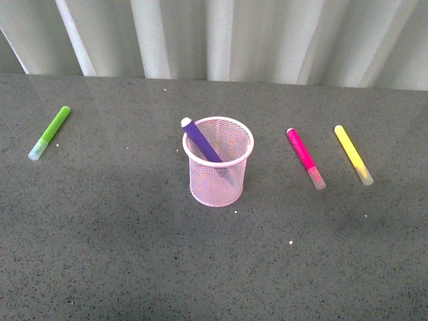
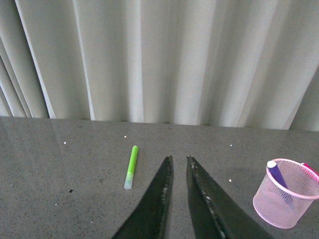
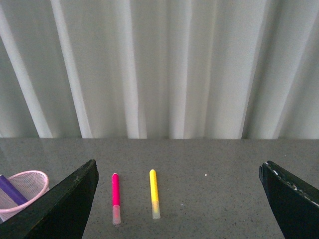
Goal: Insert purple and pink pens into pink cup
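Note:
The pink cup (image 1: 218, 162) stands upright mid-table with the purple pen (image 1: 200, 142) leaning inside it, white tip up. To its right the pink pen (image 1: 305, 158) lies flat on the table. Neither arm shows in the front view. In the left wrist view my left gripper (image 2: 179, 159) is shut and empty, the pink cup (image 2: 284, 199) with the purple pen (image 2: 277, 174) off to one side. In the right wrist view my right gripper (image 3: 178, 172) is wide open, and the pink pen (image 3: 115, 197) lies ahead by one finger, the cup's rim (image 3: 22, 179) at the frame edge.
A lime-green marker (image 1: 51, 132) lies far left on the grey speckled table (image 1: 134, 254); it also shows in the left wrist view (image 2: 130, 166). A yellow marker (image 1: 353, 154) lies right of the pink pen, seen too in the right wrist view (image 3: 154, 193). A white curtain (image 1: 221, 33) hangs behind.

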